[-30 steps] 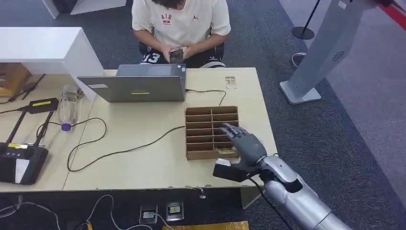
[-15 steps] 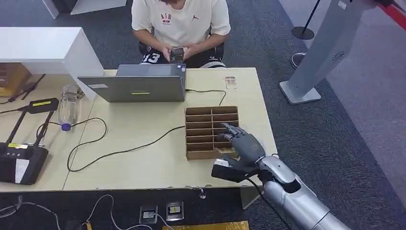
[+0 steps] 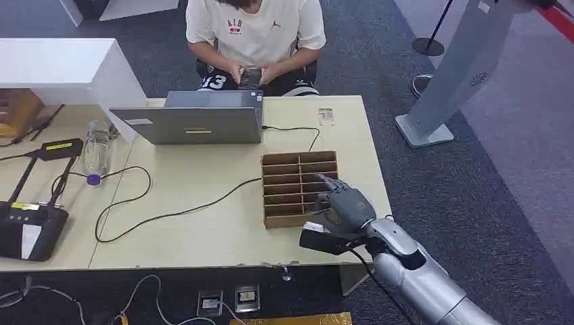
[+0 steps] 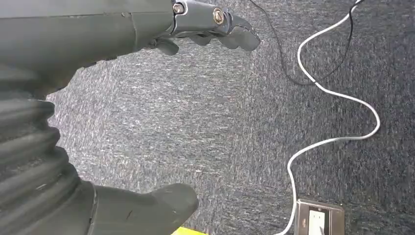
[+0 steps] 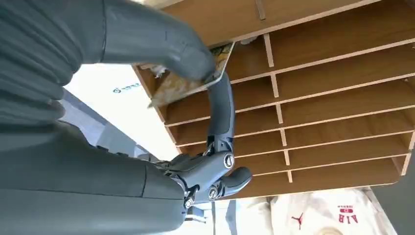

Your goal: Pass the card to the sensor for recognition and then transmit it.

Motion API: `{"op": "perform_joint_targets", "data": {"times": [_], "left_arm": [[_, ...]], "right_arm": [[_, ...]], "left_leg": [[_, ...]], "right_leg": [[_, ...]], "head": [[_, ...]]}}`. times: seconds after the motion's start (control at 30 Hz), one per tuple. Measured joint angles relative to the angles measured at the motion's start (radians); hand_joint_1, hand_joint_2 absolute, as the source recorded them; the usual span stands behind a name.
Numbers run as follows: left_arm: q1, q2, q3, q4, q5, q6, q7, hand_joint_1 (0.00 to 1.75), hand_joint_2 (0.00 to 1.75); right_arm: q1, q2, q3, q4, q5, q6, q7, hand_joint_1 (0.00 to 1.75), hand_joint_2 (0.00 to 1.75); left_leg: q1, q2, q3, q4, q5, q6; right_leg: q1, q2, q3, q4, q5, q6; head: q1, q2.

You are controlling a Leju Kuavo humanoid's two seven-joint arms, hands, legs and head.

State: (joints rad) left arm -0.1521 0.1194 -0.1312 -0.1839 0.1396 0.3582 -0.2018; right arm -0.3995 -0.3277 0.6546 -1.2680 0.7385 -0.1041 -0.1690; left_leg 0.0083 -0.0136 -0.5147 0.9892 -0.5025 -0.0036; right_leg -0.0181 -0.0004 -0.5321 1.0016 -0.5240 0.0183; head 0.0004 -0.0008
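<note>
Head view | your one desk (image 3: 203,203) carries one slotted wooden rack (image 3: 291,183), one laptop (image 3: 196,122), one bottle (image 3: 96,149) | right hand (image 3: 345,206) sits at the rack's near corner, thumb and a finger pinching one card (image 5: 195,78) above its slot | left hand (image 4: 73,98) hangs over carpet, spread, holding nothing | progress: card picked; sensor pass and handover remain, you judge.

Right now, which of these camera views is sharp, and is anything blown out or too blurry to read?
Head view: evenly lit and fairly sharp; the slotted wooden tray reads clearly. Right wrist view: the card pinched by the right hand is soft, its print unreadable, and the bright patch beside the tray is blown out. Left wrist view: carpet in focus, left hand close and dark.
</note>
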Motion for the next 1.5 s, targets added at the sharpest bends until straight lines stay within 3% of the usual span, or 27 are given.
{"op": "perform_joint_targets", "data": {"times": [0.07,0.1,0.17,0.23,0.27,0.3,0.37,0.43,1.5], "left_arm": [[0.000,0.001,0.000,0.000,0.000,0.000,0.000,0.00,1.75],[0.000,0.002,0.000,0.000,-0.001,0.000,0.000,0.00,1.75],[0.000,0.002,0.000,0.000,-0.002,0.000,0.000,0.00,1.75],[0.000,0.002,0.000,0.000,-0.003,0.000,0.000,0.00,1.75],[0.000,0.002,0.000,0.000,-0.003,0.000,0.000,0.00,1.75],[0.000,0.002,0.000,0.000,-0.003,-0.001,0.000,0.00,1.75],[0.000,0.003,0.000,0.000,-0.004,-0.001,0.000,0.00,1.75],[0.000,0.004,0.000,0.000,-0.004,-0.001,0.000,0.00,1.75],[0.000,0.003,-0.017,0.000,-0.004,0.005,-0.006,0.00,1.75]], "right_arm": [[0.000,0.000,0.000,0.003,0.000,0.000,0.000,1.29,1.75],[0.000,0.000,0.000,0.005,0.000,-0.001,0.000,1.43,1.75],[0.000,0.000,0.000,0.006,0.000,-0.001,0.001,1.34,1.75],[0.000,0.000,0.000,0.006,0.000,-0.002,0.002,0.93,1.75],[0.000,0.000,0.000,0.006,0.000,-0.002,0.002,0.93,1.75],[0.000,0.000,0.000,0.006,0.000,-0.002,0.002,0.79,1.75],[0.001,0.000,0.000,0.006,0.000,-0.002,0.002,1.41,1.75],[0.001,0.000,0.000,0.006,0.000,-0.002,0.004,1.75,1.75],[-0.002,-0.003,-0.003,0.005,-0.012,-0.002,0.014,1.75,1.75]], "left_leg": [[0.000,0.000,0.000,0.000,0.000,0.000],[0.000,0.000,0.000,0.000,0.000,0.000],[0.000,0.000,0.000,0.000,0.000,0.000],[0.000,0.000,0.000,0.000,0.000,0.000],[0.000,0.000,0.000,0.000,0.000,0.000],[0.000,0.000,0.000,0.000,0.000,0.000],[0.000,0.000,0.000,0.000,0.000,0.000],[0.000,0.000,0.000,0.000,0.000,0.000],[0.000,0.000,0.000,0.000,0.000,0.000]], "right_leg": [[0.000,0.000,0.000,0.000,0.000,0.000],[0.000,0.000,0.000,0.000,0.000,0.000],[0.000,0.000,0.000,0.000,0.000,0.000],[0.000,0.000,0.000,0.000,0.000,0.000],[0.000,0.000,0.000,0.000,0.000,0.000],[0.000,0.000,0.000,0.000,0.000,0.000],[0.000,0.000,0.000,0.000,0.000,0.000],[0.000,0.000,0.000,0.000,0.000,0.000],[0.000,0.000,0.000,0.000,0.000,0.000]], "head": [[0.000,0.000],[0.000,0.000],[0.000,0.000],[0.000,0.000],[0.000,0.000],[0.000,0.000],[0.000,0.000],[0.000,0.000],[0.000,0.000]]}}
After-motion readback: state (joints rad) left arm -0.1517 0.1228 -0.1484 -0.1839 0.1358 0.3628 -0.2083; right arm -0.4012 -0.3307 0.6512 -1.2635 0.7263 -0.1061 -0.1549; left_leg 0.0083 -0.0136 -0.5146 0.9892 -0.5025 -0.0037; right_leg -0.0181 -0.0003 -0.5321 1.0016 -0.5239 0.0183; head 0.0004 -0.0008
